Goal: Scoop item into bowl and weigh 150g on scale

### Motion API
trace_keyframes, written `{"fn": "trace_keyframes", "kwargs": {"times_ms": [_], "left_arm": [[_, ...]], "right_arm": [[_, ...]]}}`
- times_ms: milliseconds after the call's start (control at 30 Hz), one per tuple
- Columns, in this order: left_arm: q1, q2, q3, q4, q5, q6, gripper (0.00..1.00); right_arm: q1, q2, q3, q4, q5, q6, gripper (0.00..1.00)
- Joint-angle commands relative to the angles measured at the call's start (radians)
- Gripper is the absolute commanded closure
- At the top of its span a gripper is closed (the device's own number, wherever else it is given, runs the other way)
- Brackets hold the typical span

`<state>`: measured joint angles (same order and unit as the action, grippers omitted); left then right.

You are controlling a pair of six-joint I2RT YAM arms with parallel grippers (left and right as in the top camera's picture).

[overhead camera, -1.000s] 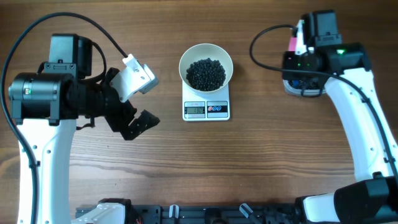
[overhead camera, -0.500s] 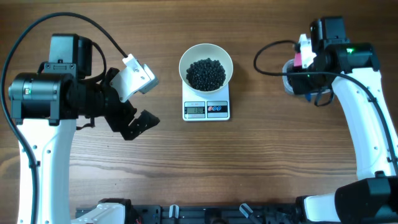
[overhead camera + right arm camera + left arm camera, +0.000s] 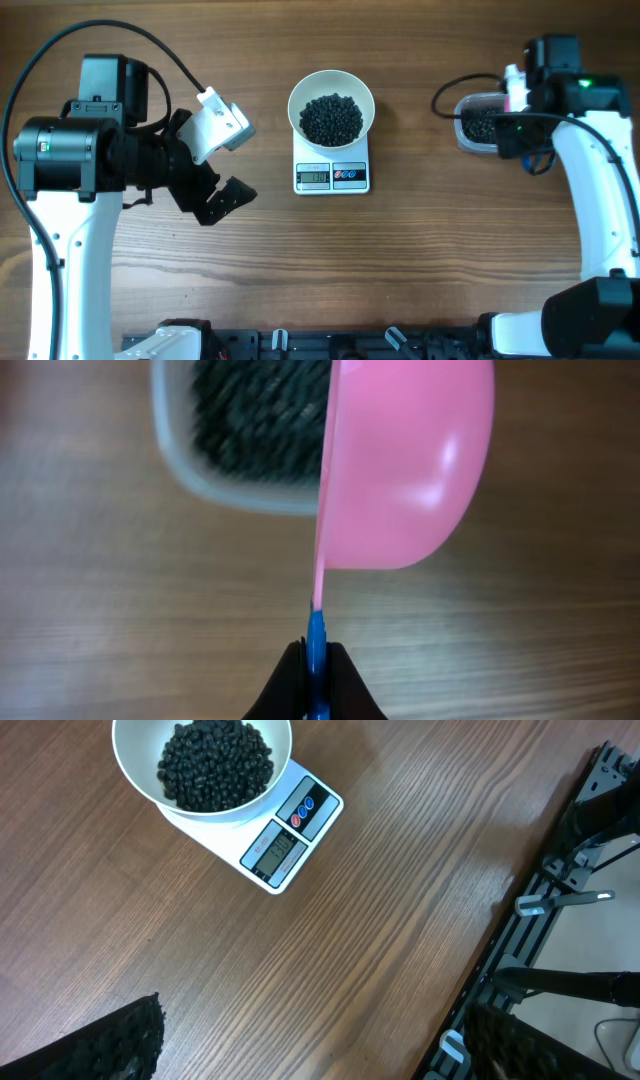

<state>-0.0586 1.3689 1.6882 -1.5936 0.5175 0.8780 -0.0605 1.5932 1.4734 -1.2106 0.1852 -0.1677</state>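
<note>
The white bowl (image 3: 331, 82) holds a heap of the black item (image 3: 332, 118) and stands on the white scale (image 3: 332, 176). The left wrist view shows the same bowl (image 3: 283, 760), item (image 3: 215, 765) and scale (image 3: 300, 820). My left gripper (image 3: 232, 160) hangs open and empty left of the scale, its fingertips wide apart (image 3: 320, 1050). At the far right, my right gripper (image 3: 316, 670) is shut on the blue handle of the pink scoop (image 3: 400, 460). The scoop is turned on edge above the right side of the clear tub (image 3: 175, 450). I see only the scoop's outside.
The clear tub (image 3: 462, 125) of black pieces sits at the table's far right, under the right arm (image 3: 560, 90), which trails a black cable. A black rail (image 3: 560, 900) runs along the table's near edge.
My right arm has moved right with the scoop, uncovering the tub, which now shows in the overhead view. The left arm, bowl and scale have not moved.
</note>
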Motion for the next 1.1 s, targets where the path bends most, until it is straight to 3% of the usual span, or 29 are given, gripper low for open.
{"fn": "trace_keyframes", "kwargs": {"times_ms": [0, 533, 1067], "left_arm": [[0.006, -0.009, 0.011, -0.001, -0.003, 0.012, 0.0], [0.006, -0.009, 0.011, -0.001, -0.003, 0.012, 0.0], [0.006, -0.009, 0.011, -0.001, -0.003, 0.012, 0.0]], "right_arm": [[-0.03, 0.025, -0.008, 0.037, 0.024, -0.042, 0.96], [-0.03, 0.265, -0.008, 0.116, -0.063, -0.18, 0.96], [-0.03, 0.319, -0.008, 0.053, -0.227, -0.335, 0.96]]}}
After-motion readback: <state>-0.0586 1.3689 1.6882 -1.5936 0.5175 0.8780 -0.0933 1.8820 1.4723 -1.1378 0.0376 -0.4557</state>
